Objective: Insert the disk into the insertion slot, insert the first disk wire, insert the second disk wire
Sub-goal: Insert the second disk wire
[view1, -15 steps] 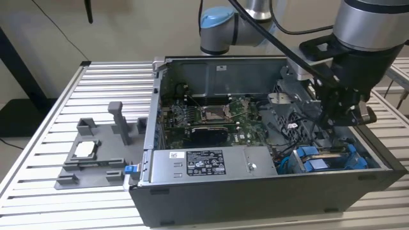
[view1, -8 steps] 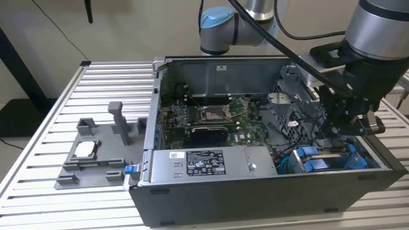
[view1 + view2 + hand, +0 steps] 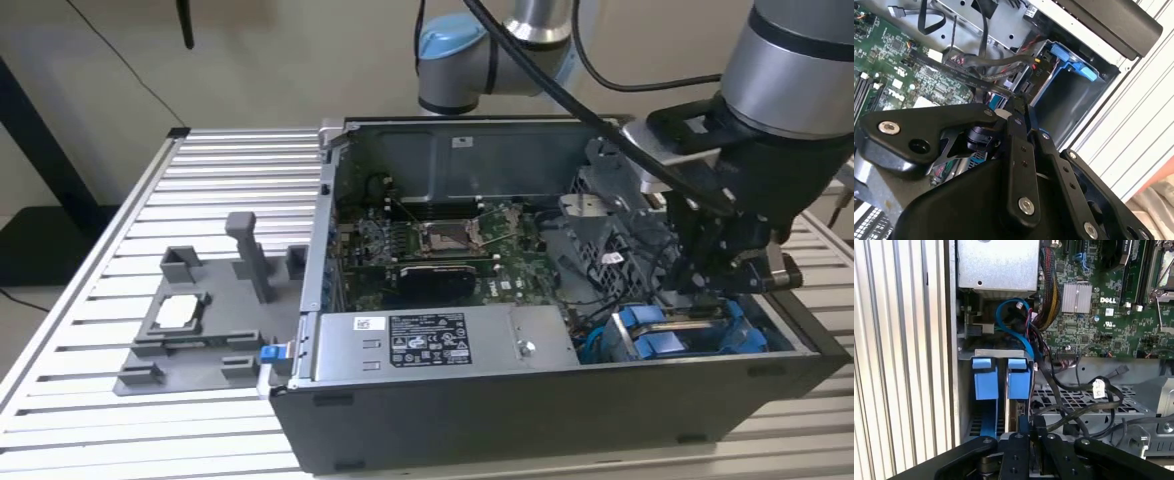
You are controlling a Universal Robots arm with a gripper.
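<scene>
The disk sits edge-on in the insertion slot (image 3: 965, 390), the grey metal drive cage at the case's front corner. Its blue carrier (image 3: 1019, 379) stands beside a second blue fitting (image 3: 985, 378). In the exterior view the blue carriers (image 3: 657, 338) lie just below my gripper (image 3: 707, 300), which reaches down into the case. In both wrist views my gripper (image 3: 1015, 107) (image 3: 1030, 434) has its fingers close together over the disk's end. They pinch the end of a flat black disk wire (image 3: 969, 75). Other black wires (image 3: 1074, 390) loop over the perforated cage.
The open case (image 3: 561, 420) lies on a slatted table (image 3: 227, 170). The motherboard (image 3: 441, 240) and the grey power-supply box (image 3: 427, 345) fill its middle and front. A grey fixture tray (image 3: 200, 325) stands at the exterior view's left. A blue cable (image 3: 1014, 325) curves near the cage.
</scene>
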